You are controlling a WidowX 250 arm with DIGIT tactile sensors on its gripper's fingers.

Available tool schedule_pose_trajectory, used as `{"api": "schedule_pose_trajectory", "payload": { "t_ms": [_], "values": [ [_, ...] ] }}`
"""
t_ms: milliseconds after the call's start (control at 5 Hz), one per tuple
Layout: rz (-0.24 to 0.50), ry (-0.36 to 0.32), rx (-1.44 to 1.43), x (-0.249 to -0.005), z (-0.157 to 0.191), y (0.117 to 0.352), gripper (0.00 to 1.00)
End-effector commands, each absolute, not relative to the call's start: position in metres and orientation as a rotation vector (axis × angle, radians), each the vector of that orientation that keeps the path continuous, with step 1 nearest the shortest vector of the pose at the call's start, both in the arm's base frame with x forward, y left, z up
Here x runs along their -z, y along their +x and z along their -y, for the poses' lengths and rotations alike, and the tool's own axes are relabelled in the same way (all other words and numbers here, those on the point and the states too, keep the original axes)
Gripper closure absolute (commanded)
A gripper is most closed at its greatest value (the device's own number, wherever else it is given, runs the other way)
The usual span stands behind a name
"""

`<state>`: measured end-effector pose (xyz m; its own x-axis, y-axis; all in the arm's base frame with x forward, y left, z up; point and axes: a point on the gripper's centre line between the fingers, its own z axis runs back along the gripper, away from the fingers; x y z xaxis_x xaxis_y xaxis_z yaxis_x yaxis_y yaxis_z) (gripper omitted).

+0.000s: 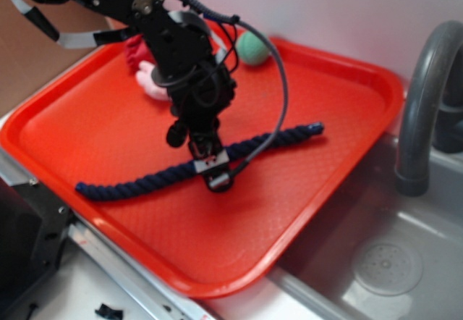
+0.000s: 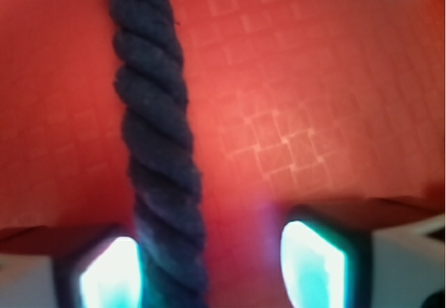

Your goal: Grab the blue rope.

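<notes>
A broad red tray fills most of the exterior view, a shallow plastic slab with rounded corners, a raised rim and a fine grid embossed in its floor, plain in the wrist view. It sits partly over a grey steel sink whose dark curved faucet rises at the right.

Above the tray, the black robot arm reaches down, a thin black cable looping from it.

The blue rope lies flat across the middle of the tray, running from the lower left up toward the right; it is a thick, dark navy cord of twisted strands with a matte, fibrous surface and a glossier tip at its right end.

The gripper is lowered onto the rope near its midpoint. In the wrist view its two pale fingers stand apart, with the rope passing between them, close against the left one and clear of the right. The jaws therefore straddle the cord without squeezing it. By this showing the approach and descent look done; closing on the rope and lifting it remain.

At the tray's far edge sit a soft pink and red plush toy and a small green ball, well apart from the rope.
</notes>
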<state>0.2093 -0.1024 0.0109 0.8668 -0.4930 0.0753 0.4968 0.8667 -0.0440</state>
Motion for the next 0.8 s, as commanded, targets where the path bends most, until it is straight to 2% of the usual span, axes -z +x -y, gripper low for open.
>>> {"api": "schedule_pose_trajectory", "payload": {
  "t_ms": [0, 200, 400, 600],
  "values": [
    [-0.007, -0.069, 0.512, -0.009, 0.109, 0.200, 1.00],
    [-0.087, -0.092, 0.382, -0.047, 0.091, 0.202, 1.00],
    [-0.047, -0.052, 0.241, -0.097, 0.084, 0.199, 1.00],
    [-0.048, -0.030, 0.229, -0.139, 0.083, 0.196, 1.00]
  ]
}}
